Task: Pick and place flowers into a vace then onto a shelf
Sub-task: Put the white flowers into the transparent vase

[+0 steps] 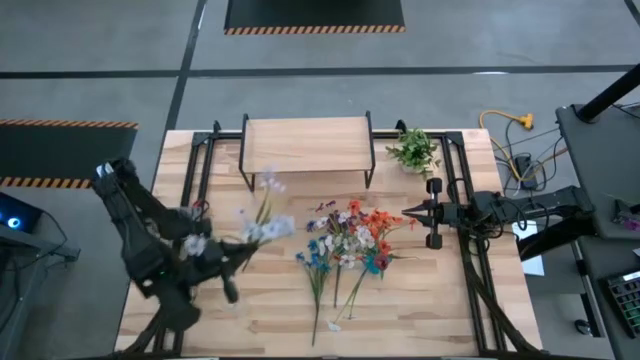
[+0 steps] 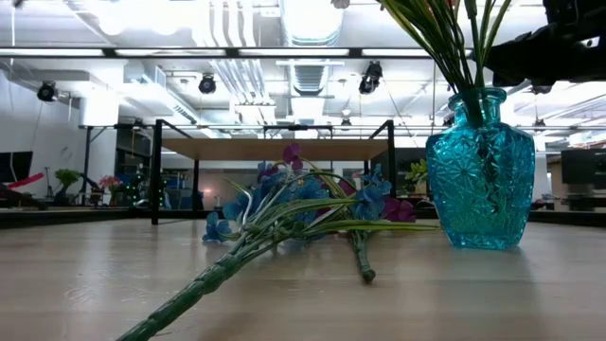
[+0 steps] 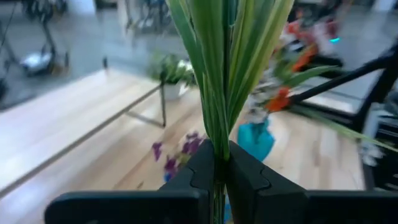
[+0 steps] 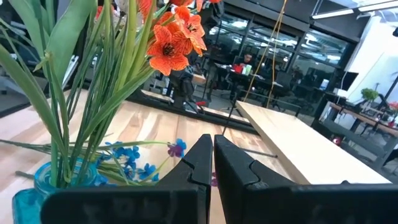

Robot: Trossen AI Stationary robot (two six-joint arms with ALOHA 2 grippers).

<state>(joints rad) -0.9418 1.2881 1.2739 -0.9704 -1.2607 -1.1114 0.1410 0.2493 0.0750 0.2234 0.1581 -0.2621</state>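
A turquoise glass vase (image 2: 480,185) stands on the table and holds green stems with orange-red blooms (image 4: 168,37). In the high view those blooms (image 1: 372,222) show at the table's middle. More flowers (image 2: 284,213) with blue and purple blooms lie flat on the table beside the vase, stems toward the near edge. My left gripper (image 1: 222,255), left of the vase, is shut on a pale-bloomed flower bunch (image 1: 262,222). My right gripper (image 1: 410,213) is shut and empty, right of the vase. The shelf (image 1: 307,140) stands on its black legs at the far side. My left gripper pinches a bunch of green stems and long leaves (image 3: 217,134) between its two fingers (image 3: 202,171). The stems run on past the fingertips, away from the wrist. In the high view the pale blooms (image 1: 268,184) point toward the shelf. The bunch is clear of the table.
A bushy green plant (image 1: 413,150) sits at the far right, beside the shelf. Black frame rails (image 1: 468,240) run along the table's left and right sides. Bare tabletop (image 1: 420,310) lies near the front right.
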